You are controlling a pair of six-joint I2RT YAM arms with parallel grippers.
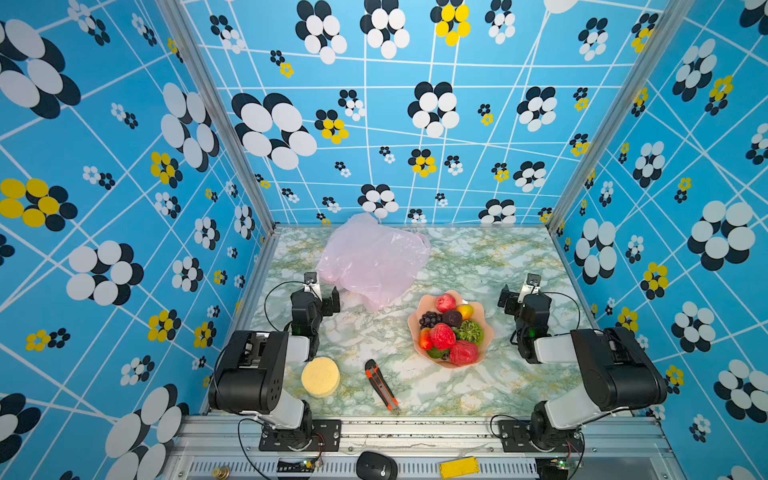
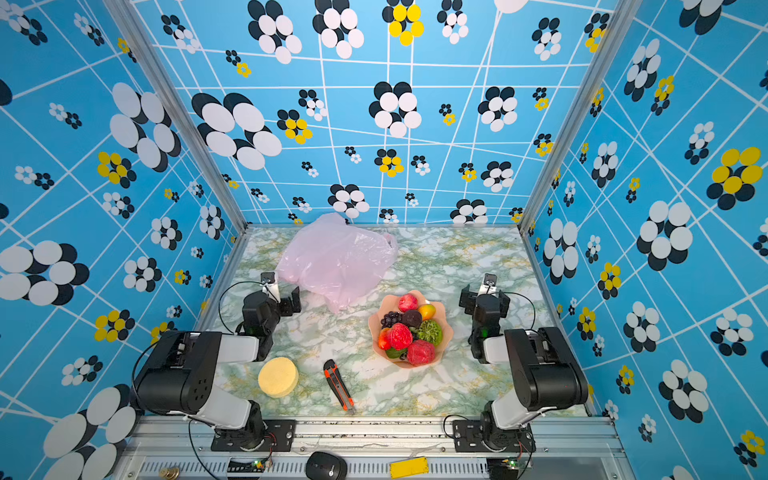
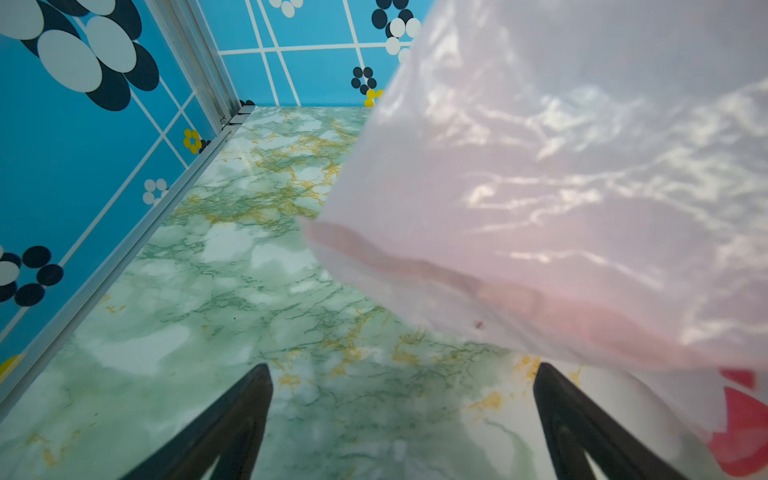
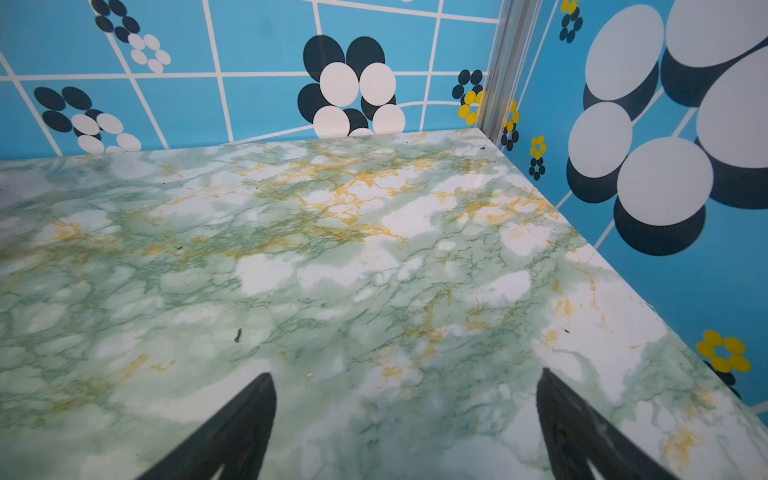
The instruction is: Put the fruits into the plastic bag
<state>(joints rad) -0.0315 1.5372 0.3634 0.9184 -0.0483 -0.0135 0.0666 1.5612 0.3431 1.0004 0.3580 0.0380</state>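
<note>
Left pincer [image 3: 403,370] and right pincer [image 4: 405,378] both gape wide and empty over the counter [image 1: 478,257], the plastic bag [image 1: 374,262] just beside the left one, the fruits [image 1: 451,328] heaped in a pink bowl [image 1: 412,330] between them.

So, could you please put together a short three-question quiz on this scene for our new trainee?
1. True or false: the fruits already lie inside the plastic bag.
2. Which thing lies on the table between the sponge disc and the bowl? A) a utility knife B) a spoon C) a cup
3. Fill in the gap: the left gripper and the right gripper both stand ____, with nothing between their fingers.

Key
1. False: they are piled in the bowl, apart from the bag.
2. A
3. open
</note>
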